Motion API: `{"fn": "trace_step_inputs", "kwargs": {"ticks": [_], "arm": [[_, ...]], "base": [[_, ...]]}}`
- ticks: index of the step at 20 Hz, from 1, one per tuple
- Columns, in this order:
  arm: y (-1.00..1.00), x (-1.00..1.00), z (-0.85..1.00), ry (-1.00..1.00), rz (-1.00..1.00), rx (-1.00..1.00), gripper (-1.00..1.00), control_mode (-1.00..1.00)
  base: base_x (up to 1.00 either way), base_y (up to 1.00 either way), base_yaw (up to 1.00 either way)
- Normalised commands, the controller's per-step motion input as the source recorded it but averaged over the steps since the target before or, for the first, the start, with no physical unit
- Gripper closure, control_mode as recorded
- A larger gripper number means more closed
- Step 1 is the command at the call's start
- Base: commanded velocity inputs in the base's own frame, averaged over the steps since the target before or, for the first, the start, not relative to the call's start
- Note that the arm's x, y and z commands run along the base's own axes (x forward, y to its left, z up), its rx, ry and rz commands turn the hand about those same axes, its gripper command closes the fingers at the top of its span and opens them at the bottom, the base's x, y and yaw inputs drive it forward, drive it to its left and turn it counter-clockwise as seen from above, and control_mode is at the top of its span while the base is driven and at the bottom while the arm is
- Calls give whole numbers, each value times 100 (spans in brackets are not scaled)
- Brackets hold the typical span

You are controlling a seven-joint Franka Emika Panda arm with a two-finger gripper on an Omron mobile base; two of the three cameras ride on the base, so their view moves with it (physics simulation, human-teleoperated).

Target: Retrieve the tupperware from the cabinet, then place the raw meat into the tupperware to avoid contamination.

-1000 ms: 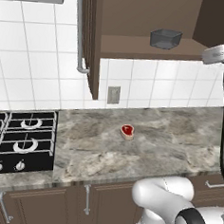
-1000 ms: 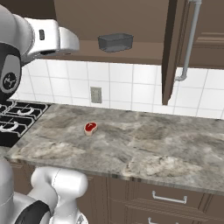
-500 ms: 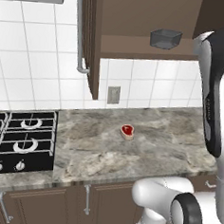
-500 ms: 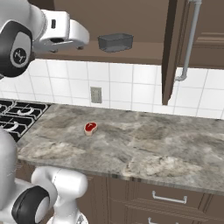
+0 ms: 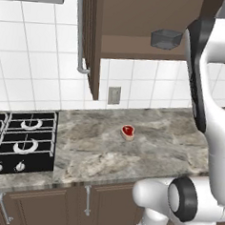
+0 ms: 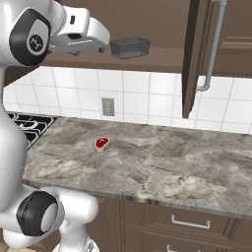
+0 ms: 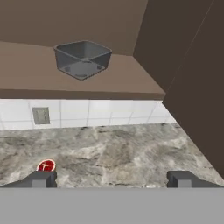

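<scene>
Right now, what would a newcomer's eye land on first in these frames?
Probably the open cabinet: its doors stand wide and a lone dark grey tupperware sits on the bottom shelf near the front edge. The white arm reaches up beside it, end effector open and short of the container. Below, the small red raw meat stands out on the grey marble counter, to the right of the black stovetop.

A grey marbled counter (image 5: 145, 150) runs below a white tiled wall (image 5: 35, 79). A black stove (image 5: 18, 143) sits at its 9 o'clock end, and an outlet (image 5: 114, 95) is on the tiles at 12 o'clock. Brown drawers (image 6: 189, 221) lie beneath.
</scene>
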Motion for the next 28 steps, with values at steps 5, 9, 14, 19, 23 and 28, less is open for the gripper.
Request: {"fn": "trace_step_inputs", "kwargs": {"ticks": [5, 9, 14, 19, 23, 28], "arm": [[0, 8, -30, 0, -2, 10, -100, -100], [-2, 7, -24, -1, 0, 10, -100, -100], [0, 17, 7, -7, 0, 0, -100, -100], [0, 27, 15, -4, -1, 1, -100, -100], [0, 23, 0, -2, 0, 9, -100, -100], [0, 16, 0, -4, 0, 10, -100, -100]], "base": [[0, 0, 0], [0, 0, 0], [0, 0, 0], [0, 0, 0], [0, 0, 0], [0, 0, 0]]}}
